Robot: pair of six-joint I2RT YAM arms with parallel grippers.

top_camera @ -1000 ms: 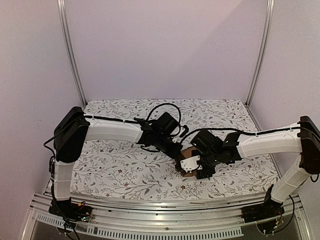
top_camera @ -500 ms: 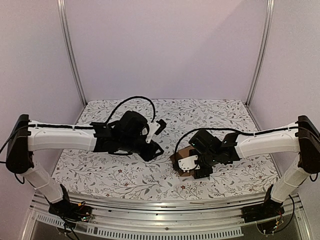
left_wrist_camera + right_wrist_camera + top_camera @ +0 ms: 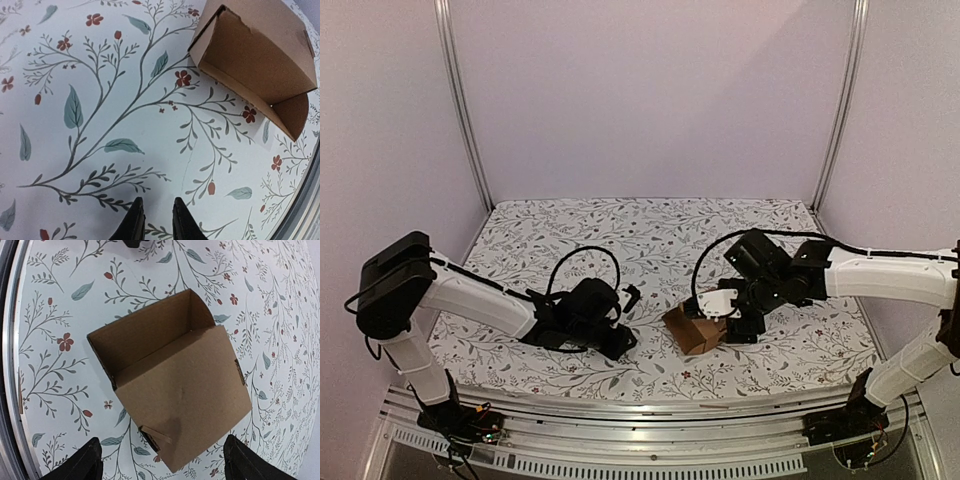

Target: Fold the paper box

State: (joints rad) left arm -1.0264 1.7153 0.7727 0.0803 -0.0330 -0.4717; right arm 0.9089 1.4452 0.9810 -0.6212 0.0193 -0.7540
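Top external view: let go of the paper box (image 3: 692, 328) within the last second, swinging the left gripper (image 3: 618, 338) out to the near left, low over the floral tablecloth (image 3: 570, 250), and lifting the right gripper (image 3: 738, 322) just off its far side. Leaves it standing free between them, near the front edge, only half formed (one end open). From the left wrist: fingers (image 3: 134, 222) almost pressed together, pinching nothing, box well apart. From the right wrist: fingers (image 3: 90, 460) spread wide, empty, plus a small tab (image 3: 155, 434) jutting at one corner.
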